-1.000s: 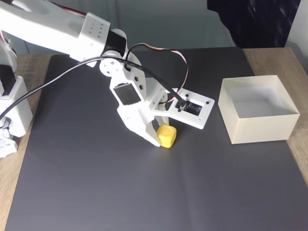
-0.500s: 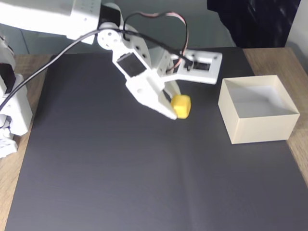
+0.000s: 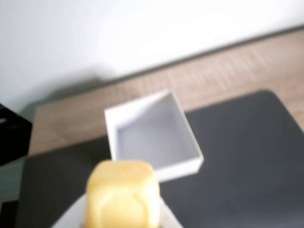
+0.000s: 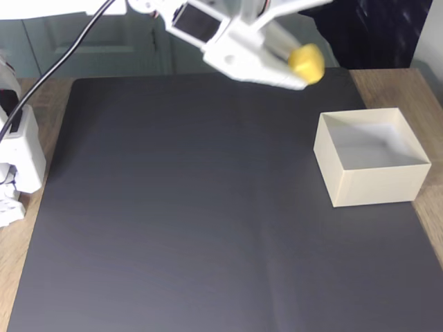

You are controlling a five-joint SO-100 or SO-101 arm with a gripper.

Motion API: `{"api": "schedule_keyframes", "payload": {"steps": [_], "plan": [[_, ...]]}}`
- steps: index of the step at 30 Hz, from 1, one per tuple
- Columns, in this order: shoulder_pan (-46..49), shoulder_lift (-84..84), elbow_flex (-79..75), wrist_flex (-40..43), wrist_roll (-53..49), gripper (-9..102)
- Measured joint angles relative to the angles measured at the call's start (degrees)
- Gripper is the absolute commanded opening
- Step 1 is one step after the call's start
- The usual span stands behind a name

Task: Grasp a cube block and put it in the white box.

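Note:
The yellow cube block hangs high above the mat, held at the tip of my white gripper, which is shut on it. In the wrist view the cube block is large and blurred at the bottom, resting against a white finger. The white box stands open-topped on the mat's right side in the fixed view, below and right of the cube. Beyond the cube, the wrist view shows the white box with nothing inside.
A black mat covers most of the wooden table. The arm's white base stands at the left edge. A black cable hangs from the arm toward the base.
The gripper has lifted the cube off the mat and carried it up and to the right, closer to the box. The box has not moved.

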Motion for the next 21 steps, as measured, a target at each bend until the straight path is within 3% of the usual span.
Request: {"api": "schedule_keyframes", "payload": {"steps": [13,21], "plan": [[-0.53,-26.63,-28.83,-0.35,-1.58,0],[-0.26,-36.12,-35.33,-0.35,-1.58,1]]}}
